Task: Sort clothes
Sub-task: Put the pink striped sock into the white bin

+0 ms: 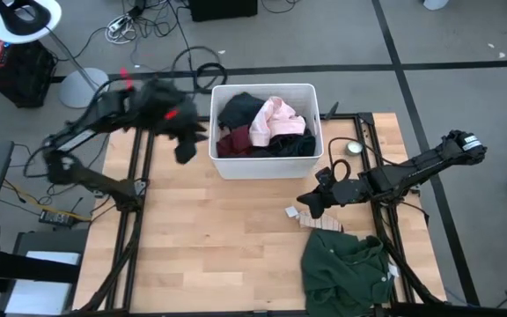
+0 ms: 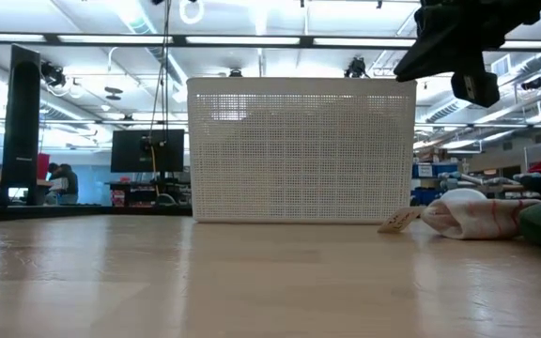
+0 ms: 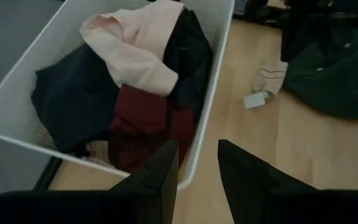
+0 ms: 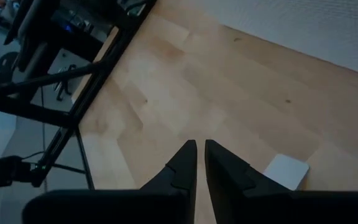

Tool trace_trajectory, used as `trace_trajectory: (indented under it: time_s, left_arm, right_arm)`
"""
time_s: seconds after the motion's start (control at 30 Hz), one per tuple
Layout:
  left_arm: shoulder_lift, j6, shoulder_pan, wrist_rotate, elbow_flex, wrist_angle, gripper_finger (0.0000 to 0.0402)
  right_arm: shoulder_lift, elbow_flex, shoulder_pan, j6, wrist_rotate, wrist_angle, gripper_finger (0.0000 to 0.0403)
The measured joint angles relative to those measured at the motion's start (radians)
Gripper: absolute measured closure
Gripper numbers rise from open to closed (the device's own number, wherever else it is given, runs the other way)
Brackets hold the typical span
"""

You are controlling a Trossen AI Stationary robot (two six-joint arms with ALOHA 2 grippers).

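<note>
On the pale wooden worktop [image 1: 227, 246] the white mesh plastic bin [image 1: 263, 165] already holds pink, maroon and black garments [image 1: 267, 125], while a dark green top [image 1: 346, 275] and small striped sock [image 1: 322, 224] remain just below the nearly closed, empty right end effector [image 1: 309, 201]; the left end effector [image 3: 197, 177], fingers narrowly parted and empty, hovers beside the bin.

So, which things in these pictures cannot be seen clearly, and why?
- Bin contents: in the low view the mesh wall hides all the clothes inside.
- Lower garments in the bin: in the high view the pink piece and the maroon piece cover them.
- Dark green top: cut off by the bottom edge in the high view.
- Left claw: motion-blurred in the high view.
- Striped sock: the right claw partly hides it in the high view.
</note>
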Motion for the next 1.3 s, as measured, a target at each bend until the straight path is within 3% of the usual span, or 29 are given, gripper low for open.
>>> trace_trajectory:
  time_s: [0.2,0.37,0.6,0.9,1.1,1.3]
  left_arm:
    - [-0.278,-0.105,-0.046,0.006,-0.378,0.204,0.0282]
    - [-0.439,-0.231,-0.052,-0.019,-0.668,0.241,0.0282]
    - [-0.545,-0.072,-0.051,-0.135,-0.972,0.233,0.0282]
    - [-0.562,-0.014,-0.052,-0.038,-0.991,0.291,0.0282]
    - [-0.624,0.009,-0.052,0.096,-0.996,0.324,0.0282]
    - [-0.680,0.002,-0.052,0.176,-0.996,0.388,0.0282]
  right_arm:
    - [0.000,0.041,0.045,0.004,0.057,-0.041,0.0398]
    - [0.000,0.134,0.059,0.049,0.066,-0.183,0.0400]
    - [0.109,0.319,0.060,0.174,0.051,-0.511,0.0401]
    - [0.377,0.537,0.130,0.299,0.021,-0.645,0.0402]
    - [0.467,0.560,0.206,0.491,0.002,-0.682,0.0402]
    - [0.506,0.560,0.231,0.607,-0.119,-0.730,0.0402]
